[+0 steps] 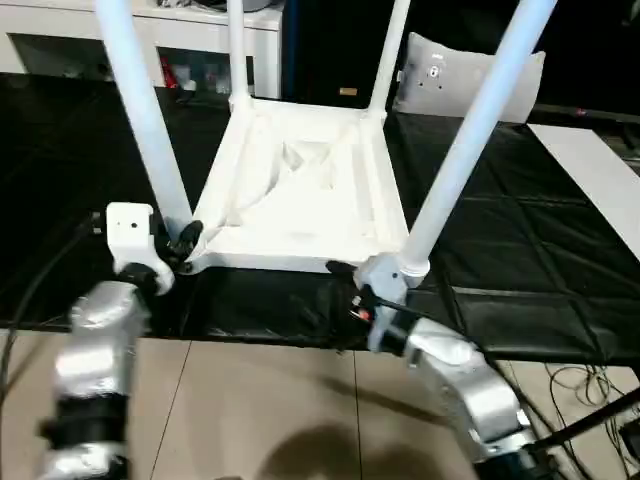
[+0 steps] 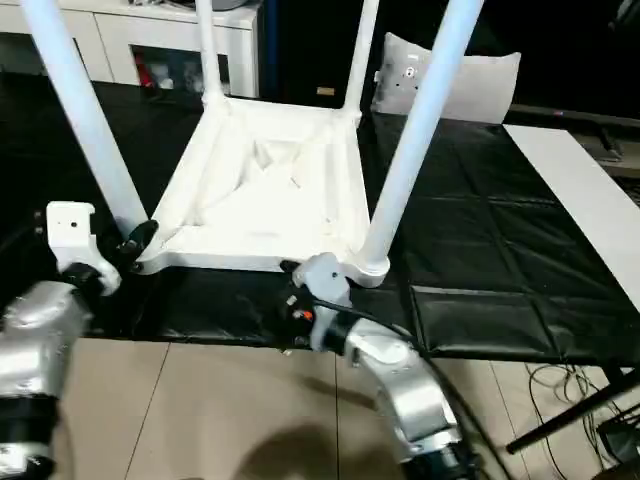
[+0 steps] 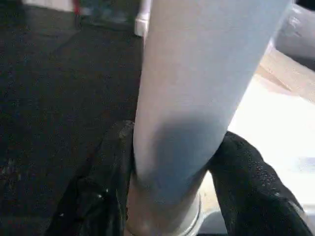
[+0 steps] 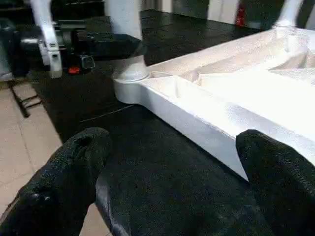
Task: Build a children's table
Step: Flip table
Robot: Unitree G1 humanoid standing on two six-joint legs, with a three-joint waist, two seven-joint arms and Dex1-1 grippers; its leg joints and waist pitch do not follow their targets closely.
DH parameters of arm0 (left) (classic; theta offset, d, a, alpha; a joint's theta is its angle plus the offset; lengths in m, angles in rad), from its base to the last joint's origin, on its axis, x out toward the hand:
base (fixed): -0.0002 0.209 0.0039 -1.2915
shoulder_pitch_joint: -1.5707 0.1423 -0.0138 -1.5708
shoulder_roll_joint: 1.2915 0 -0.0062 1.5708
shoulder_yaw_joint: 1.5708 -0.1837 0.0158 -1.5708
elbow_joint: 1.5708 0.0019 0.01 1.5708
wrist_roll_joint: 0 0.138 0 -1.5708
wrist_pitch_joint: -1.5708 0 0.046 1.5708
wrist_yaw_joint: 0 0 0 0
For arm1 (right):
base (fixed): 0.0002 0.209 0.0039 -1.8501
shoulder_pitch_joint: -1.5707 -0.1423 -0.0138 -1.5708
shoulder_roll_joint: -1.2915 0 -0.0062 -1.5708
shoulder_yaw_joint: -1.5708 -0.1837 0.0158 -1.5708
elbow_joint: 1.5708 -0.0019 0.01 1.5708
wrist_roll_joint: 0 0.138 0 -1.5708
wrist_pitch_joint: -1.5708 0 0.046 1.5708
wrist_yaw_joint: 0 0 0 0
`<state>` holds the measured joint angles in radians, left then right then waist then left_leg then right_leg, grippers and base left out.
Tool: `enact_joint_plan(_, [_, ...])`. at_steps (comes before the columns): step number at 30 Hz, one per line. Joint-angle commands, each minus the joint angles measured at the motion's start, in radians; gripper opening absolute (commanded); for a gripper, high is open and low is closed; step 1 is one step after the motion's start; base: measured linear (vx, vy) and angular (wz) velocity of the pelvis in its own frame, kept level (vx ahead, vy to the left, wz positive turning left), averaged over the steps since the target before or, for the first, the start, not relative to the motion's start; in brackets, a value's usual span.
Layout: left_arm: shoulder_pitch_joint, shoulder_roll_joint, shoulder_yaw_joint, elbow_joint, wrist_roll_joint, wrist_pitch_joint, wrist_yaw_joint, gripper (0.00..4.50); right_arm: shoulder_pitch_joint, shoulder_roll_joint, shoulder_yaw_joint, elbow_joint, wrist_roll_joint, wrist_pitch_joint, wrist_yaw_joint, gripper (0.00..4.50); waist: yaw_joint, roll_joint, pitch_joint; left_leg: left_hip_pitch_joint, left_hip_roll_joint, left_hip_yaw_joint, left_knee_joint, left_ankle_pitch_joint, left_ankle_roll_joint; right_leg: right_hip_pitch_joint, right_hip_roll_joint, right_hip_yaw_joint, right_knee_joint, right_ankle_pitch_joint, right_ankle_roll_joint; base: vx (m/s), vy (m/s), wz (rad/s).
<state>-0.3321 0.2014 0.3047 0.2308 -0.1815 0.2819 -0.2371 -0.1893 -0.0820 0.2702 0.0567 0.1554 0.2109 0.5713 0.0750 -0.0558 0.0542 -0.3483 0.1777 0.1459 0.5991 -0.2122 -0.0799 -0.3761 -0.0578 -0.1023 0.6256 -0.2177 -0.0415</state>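
Note:
The white children's table lies upside down on the black mat, its ribbed top (image 1: 300, 180) facing up. All its legs stand in the corner sockets: near-left leg (image 1: 145, 110), near-right leg (image 1: 470, 130) and two far legs (image 1: 237, 50). My left gripper (image 1: 185, 245) is shut around the base of the near-left leg (image 3: 197, 98), one black finger (image 3: 103, 182) pressed on each side. My right gripper (image 1: 345, 290) is open just left of the near-right socket. It points along the top's near edge (image 4: 197, 118), fingers (image 4: 74, 167) wide apart, holding nothing.
The black mat (image 1: 520, 200) ends at the tan floor (image 1: 260, 400), where my forearms are. A grey-white cushion (image 1: 440, 70) stands behind the table and a white cabinet (image 1: 60, 40) at the back left. A white board (image 1: 600, 170) and cables (image 1: 580, 380) lie to the right.

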Motion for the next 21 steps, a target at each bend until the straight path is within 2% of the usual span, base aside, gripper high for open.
enact_joint_plan(1, [0.036,-0.079,0.047,-0.019,-0.11,0.074,0.073,2.04,0.006,0.008,-0.027,0.0,0.013,-0.001,-0.019,4.5,0.002,0.002,-0.049,-0.011,0.065,-0.016,-0.083,-0.139,0.029,0.051,-0.112,0.08,-0.087,-0.192,-0.143,0.0,0.0,0.0])
enact_joint_plan(2, [0.038,-0.084,0.048,-0.023,-0.113,0.077,0.077,2.04,0.006,0.01,-0.027,-0.001,0.015,0.002,-0.02,4.5,0.001,-0.002,-0.051,-0.011,0.067,-0.015,-0.081,-0.119,0.036,0.05,-0.111,0.081,-0.083,-0.176,-0.141,0.0,0.0,0.0])
enact_joint_plan(5, [0.063,-0.189,0.076,-0.1,-0.207,0.142,0.137,2.04,0.016,0.043,-0.046,-0.003,0.029,0.043,-0.064,4.5,-0.001,-0.013,-0.05,-0.013,0.063,-0.009,-0.077,-0.083,0.056,0.046,-0.108,0.08,-0.083,-0.161,-0.139,0.0,0.0,0.0])
enact_joint_plan(6, [0.066,-0.201,0.078,-0.114,-0.213,0.154,0.143,2.04,0.014,0.048,-0.048,0.002,0.028,0.046,-0.073,4.5,0.0,-0.011,-0.052,-0.012,0.063,-0.008,-0.075,-0.076,0.057,0.047,-0.109,0.081,-0.08,-0.155,-0.141,0.0,0.0,0.0])
enact_joint_plan(7, [0.068,-0.205,0.078,-0.118,-0.215,0.158,0.145,2.04,0.013,0.049,-0.049,0.004,0.027,0.046,-0.076,4.5,-0.002,-0.017,-0.051,-0.013,0.062,-0.007,-0.075,-0.072,0.062,0.045,-0.107,0.081,-0.083,-0.156,-0.138,0.0,0.0,0.0])
enact_joint_plan(8, [0.074,-0.245,0.088,-0.152,-0.241,0.191,0.169,2.04,-0.005,0.07,-0.064,0.043,0.014,0.038,-0.121,4.5,-0.001,-0.015,-0.049,-0.011,0.061,-0.004,-0.075,-0.075,0.064,0.042,-0.106,0.081,-0.085,-0.166,-0.137,0.0,0.0,0.0])
enact_joint_plan(10, [0.074,-0.272,0.096,-0.174,-0.262,0.219,0.191,2.04,-0.029,0.086,-0.082,0.085,0.009,0.03,-0.157,4.5,-0.001,-0.014,-0.048,-0.01,0.061,-0.004,-0.075,-0.085,0.058,0.04,-0.105,0.08,-0.086,-0.189,-0.135,0.0,0.0,0.0])
enact_joint_plan(12, [0.074,-0.297,0.1,-0.193,-0.28,0.244,0.212,2.04,-0.053,0.101,-0.103,0.118,0.014,0.026,-0.18,4.5,-0.001,-0.021,-0.047,-0.01,0.059,-0.004,-0.076,-0.098,0.054,0.038,-0.103,0.08,-0.089,-0.214,-0.119,0.0,0.0,0.0])
enact_joint_plan(13, [0.074,-0.303,0.101,-0.196,-0.284,0.25,0.216,2.04,-0.057,0.105,-0.107,0.124,0.016,0.025,-0.184,4.5,0.001,-0.017,-0.047,-0.007,0.06,-0.004,-0.076,-0.109,0.048,0.036,-0.103,0.08,-0.09,-0.227,-0.111,0.0,0.0,0.0])
enact_joint_plan(14, [0.08,-0.316,0.089,-0.213,-0.284,0.269,0.22,2.04,-0.077,0.127,-0.136,0.146,0.034,0.015,-0.205,4.5,0.004,-0.021,-0.046,-0.006,0.061,-0.003,-0.077,-0.112,0.044,0.035,-0.102,0.082,-0.091,-0.224,-0.095,0.0,0.0,0.0])
enact_joint_plan(15, [0.082,-0.319,0.085,-0.217,-0.284,0.272,0.221,2.04,-0.084,0.135,-0.146,0.154,0.039,0.012,-0.214,4.5,0.005,-0.019,-0.046,-0.007,0.063,-0.005,-0.08,-0.114,0.041,0.035,-0.102,0.082,-0.09,-0.223,-0.093,0.0,0.0,0.0])
enact_joint_plan(16, [0.087,-0.333,0.079,-0.228,-0.286,0.281,0.228,2.04,-0.108,0.159,-0.178,0.181,0.055,-0.005,-0.247,4.5,0.006,-0.021,-0.047,-0.004,0.065,-0.006,-0.081,-0.121,0.035,0.033,-0.101,0.082,-0.089,-0.214,-0.086,0.0,0.0,0.0])
enact_joint_plan(17, [0.088,-0.341,0.079,-0.232,-0.29,0.284,0.234,2.04,-0.118,0.168,-0.191,0.193,0.061,-0.014,-0.262,4.5,0.008,-0.021,-0.048,-0.002,0.065,-0.007,-0.082,-0.122,0.028,0.033,-0.101,0.081,-0.089,-0.201,-0.085,0.0,0.0,0.0])
enact_joint_plan(19, [0.088,-0.359,0.085,-0.24,-0.308,0.294,0.248,2.04,-0.135,0.183,-0.212,0.214,0.085,-0.034,-0.266,4.5,0.009,-0.028,-0.05,-0.002,0.064,-0.007,-0.081,-0.108,0.025,0.036,-0.101,0.082,-0.084,-0.163,-0.082,0.0,0.0,0.0])
enact_joint_plan(21, [0.088,-0.371,0.086,-0.247,-0.319,0.302,0.258,2.04,-0.147,0.197,-0.226,0.226,0.107,-0.048,-0.263,4.5,0.009,-0.026,-0.05,-0.002,0.064,-0.006,-0.08,-0.088,0.026,0.037,-0.099,0.082,-0.079,-0.119,-0.08,0.0,0.0,0.0])
